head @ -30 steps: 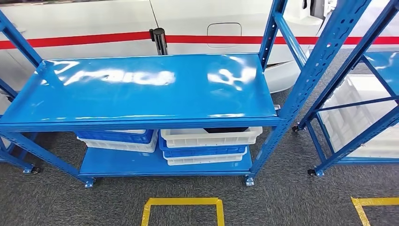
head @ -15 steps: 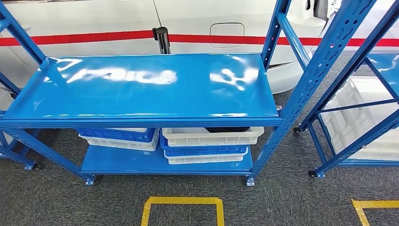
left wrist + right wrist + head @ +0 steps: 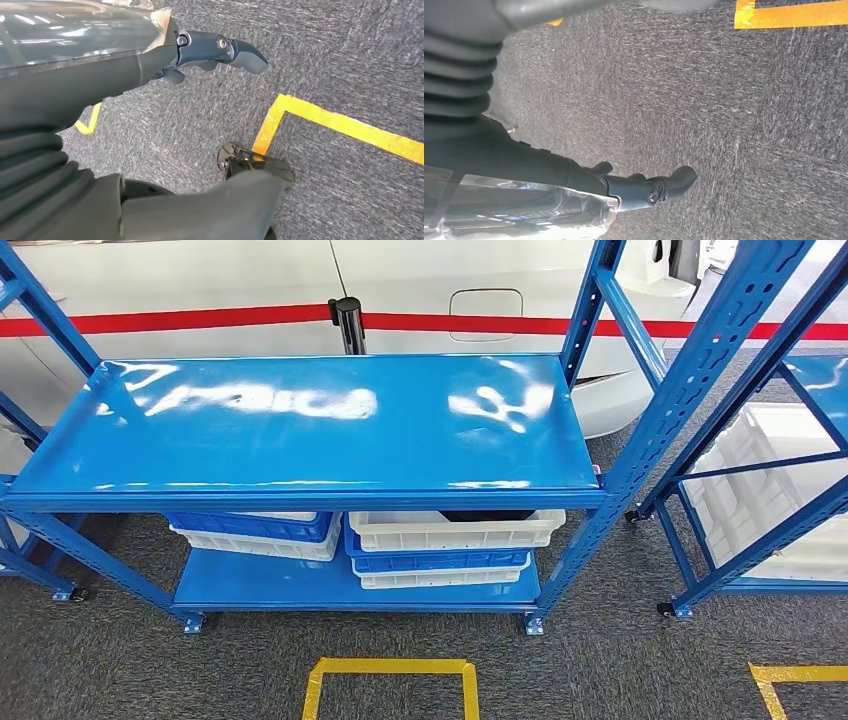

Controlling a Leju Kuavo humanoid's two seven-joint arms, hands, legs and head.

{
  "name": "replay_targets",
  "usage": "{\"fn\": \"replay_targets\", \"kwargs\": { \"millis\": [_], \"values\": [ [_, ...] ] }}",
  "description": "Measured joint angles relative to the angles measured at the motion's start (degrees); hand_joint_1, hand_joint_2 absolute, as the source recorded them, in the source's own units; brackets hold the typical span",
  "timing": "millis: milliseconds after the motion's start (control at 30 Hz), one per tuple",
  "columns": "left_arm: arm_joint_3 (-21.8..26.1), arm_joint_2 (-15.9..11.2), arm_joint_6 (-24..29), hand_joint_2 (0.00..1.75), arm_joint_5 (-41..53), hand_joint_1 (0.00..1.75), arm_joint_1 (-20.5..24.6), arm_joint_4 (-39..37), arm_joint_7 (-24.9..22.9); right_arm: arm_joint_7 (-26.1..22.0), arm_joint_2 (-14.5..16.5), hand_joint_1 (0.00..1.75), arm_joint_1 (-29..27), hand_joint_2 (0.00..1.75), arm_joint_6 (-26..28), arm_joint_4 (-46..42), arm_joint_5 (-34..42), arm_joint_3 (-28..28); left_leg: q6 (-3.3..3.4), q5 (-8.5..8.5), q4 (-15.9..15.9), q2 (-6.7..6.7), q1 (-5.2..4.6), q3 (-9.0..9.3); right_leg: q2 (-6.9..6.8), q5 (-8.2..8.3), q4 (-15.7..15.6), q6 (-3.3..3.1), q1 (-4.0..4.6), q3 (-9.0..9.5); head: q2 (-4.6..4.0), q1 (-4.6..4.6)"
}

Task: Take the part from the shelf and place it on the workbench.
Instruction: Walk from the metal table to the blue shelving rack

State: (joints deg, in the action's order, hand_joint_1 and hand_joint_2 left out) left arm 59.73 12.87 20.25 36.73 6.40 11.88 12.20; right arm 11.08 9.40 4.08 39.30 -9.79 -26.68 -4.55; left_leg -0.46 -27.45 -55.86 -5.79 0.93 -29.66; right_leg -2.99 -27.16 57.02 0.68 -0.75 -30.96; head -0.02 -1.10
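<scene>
Facing the head view is a blue metal shelf with a glossy bare top board, standing on grey carpet. On its lower board sit stacked crates: at the left a blue crate over a white one, at the right a white crate on top of a blue crate and another white one beneath. A dark part lies inside the upper white crate at the right, mostly hidden under the top board. A second blue rack with a white bin stands at the right, and a white car body runs behind a red barrier belt. Yellow floor tape marks a square in front. The left hand hangs over the carpet, fingers extended and apart, holding nothing. The right hand likewise hangs above the carpet, fingers extended, holding nothing.
</scene>
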Motion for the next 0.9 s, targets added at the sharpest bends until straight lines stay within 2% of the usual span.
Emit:
{"fn": "replay_targets", "kwargs": {
  "millis": [467,500,600,633,900],
  "values": [
    [-17.06,-3.77,-6.27,1.75,-11.8,0.0,-4.6,2.9,-3.91,-3.26,-2.83,0.0,-3.73,1.75,-12.48,-3.18,8.55,0.41,0.03,-0.03,0.0,0.01,0.04,-0.05,0.0,-0.01,0.0,-0.01,0.0,-0.02,0.0,0.0],
    [-18.46,-4.05,-6.74,1.75,-12.68,0.0,-4.92,3.14,-4.2,-3.53,-3.06,0.0,-4.01,1.31,-13.42,-3.47,9.19,0.49,0.03,-0.03,0.0,0.01,0.04,-0.04,0.0,-0.01,0.0,-0.01,0.0,-0.02,0.01,0.0],
    [-22.72,-4.96,-8.17,0.44,-15.31,0.0,-5.94,3.93,-5.03,-4.32,-3.73,0.0,-4.93,0.0,-16.24,-4.38,11.08,0.74,0.03,-0.03,0.0,0.01,0.03,-0.03,0.0,-0.01,0.0,-0.01,0.0,-0.02,0.01,0.0],
    [-24.24,-5.31,-8.69,0.0,-16.23,0.0,-6.31,4.22,-5.33,-4.59,-3.96,0.0,-5.29,0.0,-17.22,-4.7,11.73,0.8,0.03,-0.04,0.0,0.01,0.03,-0.04,0.0,-0.01,0.0,-0.01,0.0,-0.02,0.0,0.0],
    [-36.1,-7.7,-12.7,0.0,-23.44,0.0,-9.1,6.29,-7.68,-6.78,-5.65,0.0,-7.71,0.0,-24.99,-7.13,17.0,1.75,0.08,-0.08,0.0,0.02,0.03,-0.04,-0.01,-0.01,-0.01,-0.01,0.0,-0.02,0.01,0.0]
  ]
}}
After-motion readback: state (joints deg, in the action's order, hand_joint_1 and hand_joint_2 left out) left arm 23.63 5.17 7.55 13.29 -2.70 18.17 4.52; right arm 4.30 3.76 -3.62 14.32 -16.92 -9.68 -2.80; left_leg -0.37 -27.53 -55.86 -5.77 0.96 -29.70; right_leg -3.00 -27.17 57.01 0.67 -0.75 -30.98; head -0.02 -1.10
